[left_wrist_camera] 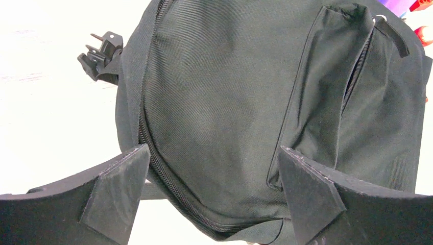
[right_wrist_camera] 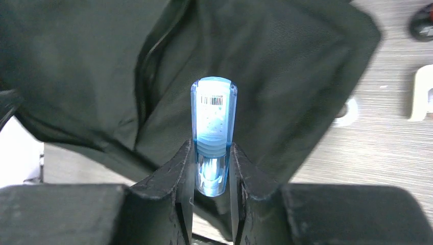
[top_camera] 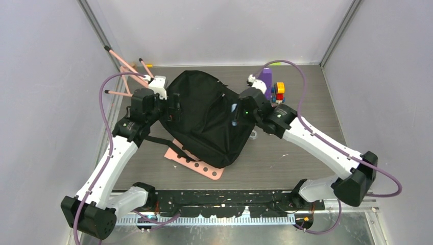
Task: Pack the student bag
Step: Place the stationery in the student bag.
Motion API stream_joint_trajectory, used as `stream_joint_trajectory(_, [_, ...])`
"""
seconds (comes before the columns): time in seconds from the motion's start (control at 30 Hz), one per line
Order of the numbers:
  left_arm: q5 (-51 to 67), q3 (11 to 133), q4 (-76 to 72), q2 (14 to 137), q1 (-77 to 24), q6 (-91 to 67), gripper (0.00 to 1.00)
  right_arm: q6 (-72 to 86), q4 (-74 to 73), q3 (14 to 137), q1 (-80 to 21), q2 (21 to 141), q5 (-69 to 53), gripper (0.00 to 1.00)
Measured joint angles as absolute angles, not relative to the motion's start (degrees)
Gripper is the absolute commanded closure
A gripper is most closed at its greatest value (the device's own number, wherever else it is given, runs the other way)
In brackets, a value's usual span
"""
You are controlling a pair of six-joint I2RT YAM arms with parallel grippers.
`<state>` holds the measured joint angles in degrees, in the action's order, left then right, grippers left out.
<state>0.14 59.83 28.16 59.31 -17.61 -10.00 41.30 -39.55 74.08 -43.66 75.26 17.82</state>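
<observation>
**Right fingers grip a blue tube at the bag's edge; left fingers spread wide**

The student bag [top_camera: 204, 120] lies near the middle of the desk [top_camera: 296, 158], a black, slumped mound. Its lower end rests on a pink perforated board [top_camera: 199, 166], which pokes out from under it at 6 o'clock. A black strap [top_camera: 163, 145] trails from the bag toward 7 o'clock.

The left fingers [top_camera: 172, 109] are at the bag's 9 o'clock edge. In the left wrist view they stand wide apart with nothing held. Beyond them are the bag's black fabric, a curved zipper [left_wrist_camera: 153, 153] and a front pocket. Whether they touch the cloth cannot be told. A black buckle [left_wrist_camera: 99, 51] shows at the bag's far side.

The right fingers [top_camera: 237, 116] are at the bag's 3 o'clock edge. In the right wrist view they are clamped narrowly on a translucent blue tube [right_wrist_camera: 213, 117] with a barcode label near its rounded tip. The tube points out over the dark fabric.

Thin pink rods [top_camera: 125, 69] lie at 10 o'clock from the bag. A purple object [top_camera: 265, 76] and a stack of 2 or more coloured blocks [top_camera: 279, 91] stand at 2 o'clock.
</observation>
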Motion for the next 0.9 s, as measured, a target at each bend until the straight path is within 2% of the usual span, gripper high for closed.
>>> stream_joint_trajectory(0.13, [-0.64,59.61,28.08,58.92,-17.61,-9.98,0.0,46.13,-37.06,75.96,-47.68,80.44,16.91,0.99])
stream_joint_trajectory(0.4, [-1.39,59.31,28.08,58.57,-17.61,-9.96,0.0,53.34,-32.56,78.32,-48.64,89.71,16.6,0.99])
stream_joint_trajectory(0.9, [-2.5,59.2,28.08,57.95,-17.61,-9.52,0.0,58.54,-31.27,87.13,-48.64,97.69,19.84,0.98])
